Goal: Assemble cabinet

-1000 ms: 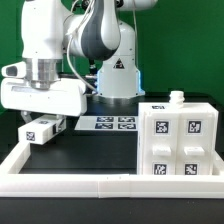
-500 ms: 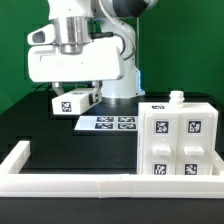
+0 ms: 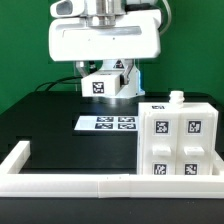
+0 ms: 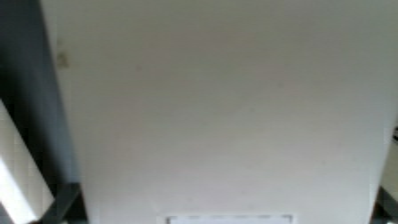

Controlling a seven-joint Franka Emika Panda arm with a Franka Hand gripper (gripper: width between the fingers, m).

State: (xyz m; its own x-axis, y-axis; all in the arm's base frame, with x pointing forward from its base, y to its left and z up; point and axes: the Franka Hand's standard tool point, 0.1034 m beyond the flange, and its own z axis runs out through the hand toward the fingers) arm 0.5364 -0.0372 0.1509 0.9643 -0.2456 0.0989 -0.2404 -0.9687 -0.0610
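Observation:
The cabinet body (image 3: 178,140), a white boxy block with several square tags and a small knob on top, stands at the exterior view's right. My gripper (image 3: 100,80) is shut on a white cabinet part (image 3: 99,86) with one tag on its face. It holds the part in the air over the back of the table, left of and above the cabinet body. In the wrist view the held part's plain white face (image 4: 214,100) fills nearly the whole picture and the fingers show at the bottom corners.
The marker board (image 3: 108,123) lies flat on the black table below the held part. Long white border rails run along the front (image 3: 100,183) and the left (image 3: 14,158). The arm's base stands behind.
My gripper has carried the white part up and toward the exterior view's right, from low at the left to above the marker board. The cabinet body has not moved.

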